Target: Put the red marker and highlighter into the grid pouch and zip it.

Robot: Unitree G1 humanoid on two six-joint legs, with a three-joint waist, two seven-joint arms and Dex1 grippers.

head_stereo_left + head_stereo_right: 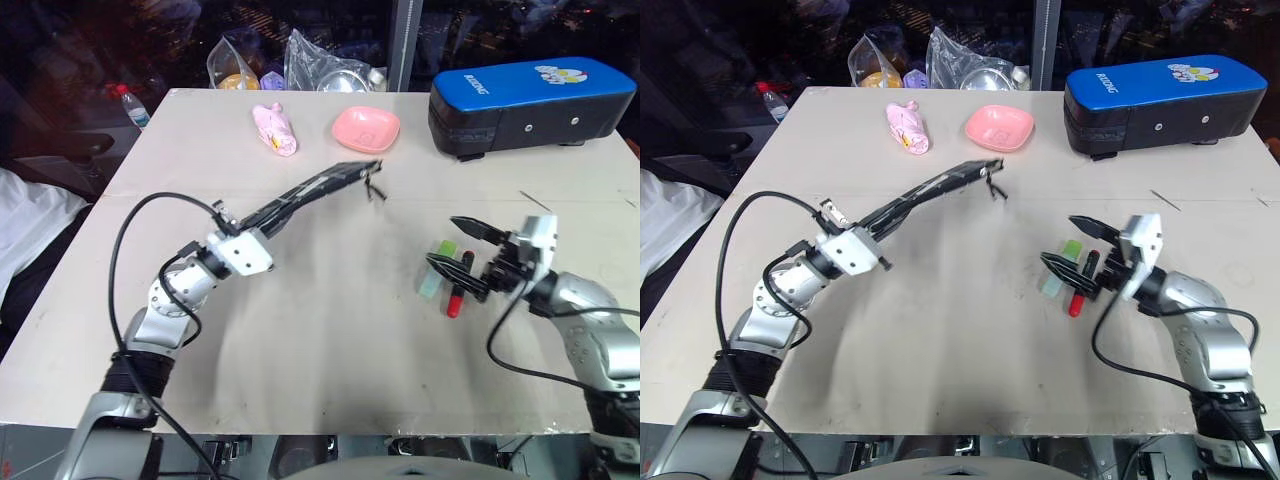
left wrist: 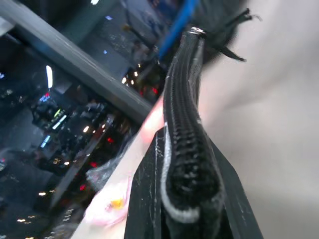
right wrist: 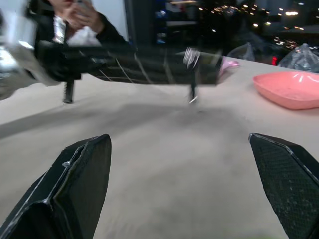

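The grid pouch (image 1: 310, 190) hangs off the table, held edge-up by one end, with my left gripper (image 1: 268, 214) shut on it. Its zipper pull (image 1: 375, 188) dangles at the far end. In the left wrist view the pouch's zipper edge (image 2: 187, 149) runs away from between the black fingers (image 2: 144, 199). The red marker (image 1: 455, 300) and the highlighter (image 1: 430, 288) lie side by side on the table at the right. My right gripper (image 1: 458, 252) hovers just over them, open and empty. The right wrist view shows the pouch (image 3: 144, 67) ahead of the spread fingers (image 3: 84, 174).
A blue-and-black hard case (image 1: 530, 105) stands at the far right. A pink dish (image 1: 366, 127) and a pink soft item (image 1: 275, 130) lie near the far edge, with plastic bags (image 1: 320, 65) behind them. A person (image 3: 79, 20) sits at the left side of the table.
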